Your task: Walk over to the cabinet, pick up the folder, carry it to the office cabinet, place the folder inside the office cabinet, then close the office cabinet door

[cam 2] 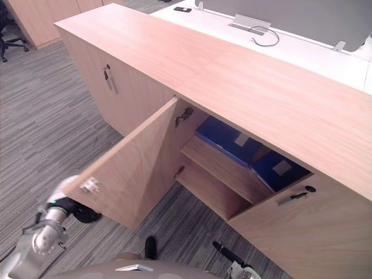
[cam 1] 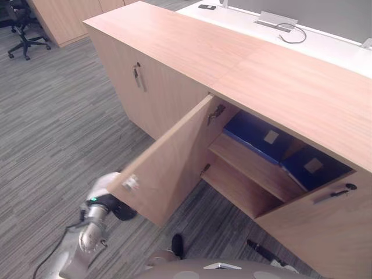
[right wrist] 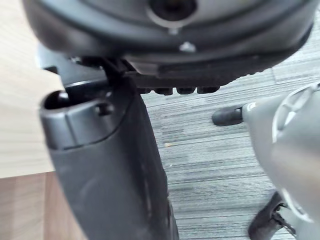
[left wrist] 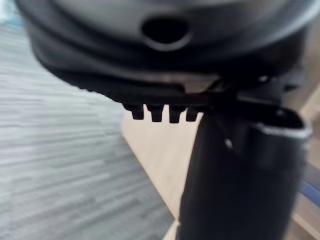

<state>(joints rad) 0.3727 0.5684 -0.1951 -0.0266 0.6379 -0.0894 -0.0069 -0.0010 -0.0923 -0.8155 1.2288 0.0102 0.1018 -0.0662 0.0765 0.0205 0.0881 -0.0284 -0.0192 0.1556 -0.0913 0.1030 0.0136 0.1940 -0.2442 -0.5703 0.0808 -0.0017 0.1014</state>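
Observation:
The wooden office cabinet (cam 1: 250, 64) stands with its left door (cam 1: 168, 168) swung wide open. On its upper shelf (cam 1: 256, 165) lies a blue folder (cam 1: 256, 136) with a pale label, and a second blue folder (cam 1: 311, 165) sits beside it. My left hand (cam 1: 119, 208) is low at the door's outer edge, against its outside face, with its thumb (left wrist: 235, 175) straight and nothing in it. My right hand (cam 2: 226, 254) hangs low by the cabinet's right door, empty and relaxed, with its thumb (right wrist: 110, 165) straight.
The right door (cam 1: 325, 232) is shut and carries a handle (cam 1: 334, 195). Further left is a closed cabinet door with a key (cam 1: 138, 75). A white desk (cam 1: 337, 46) runs behind the cabinet. An office chair (cam 1: 23, 29) stands far left on grey carpet (cam 1: 52, 133).

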